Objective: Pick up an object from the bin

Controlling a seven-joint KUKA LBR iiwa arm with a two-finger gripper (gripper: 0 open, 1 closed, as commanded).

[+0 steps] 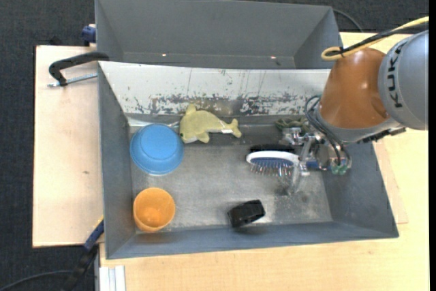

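Nearest the front wall of the grey metal bin (204, 239) lie two things. One is a small black blocky object (246, 213) just right of the middle, and the other is a round orange plastic cup (154, 208) standing mouth-up in the front left corner. The bare floor between them is wide.

A little further back, right of centre, a blue-and-white plastic hairbrush (272, 162) lies flat on the floor, its bristled head pointing left. The gripper (301, 163) is down at the brush's right end, low in the bin. Whether it is released or clenched on the brush I cannot tell, as wires and metal parts crowd that spot.

The arm comes in over the right wall, its orange-covered wrist (351, 92) tilted down and to the left, bulky above the right rear of the bin. There is little room between it and the right wall.

On the left, a round blue plastic bowl (157, 148) sits mouth-up close to the left wall. Just behind it to the right, a pale yellow dolphin-shaped toy (203, 125) rests against the scuffed back wall. The middle of the floor is open.
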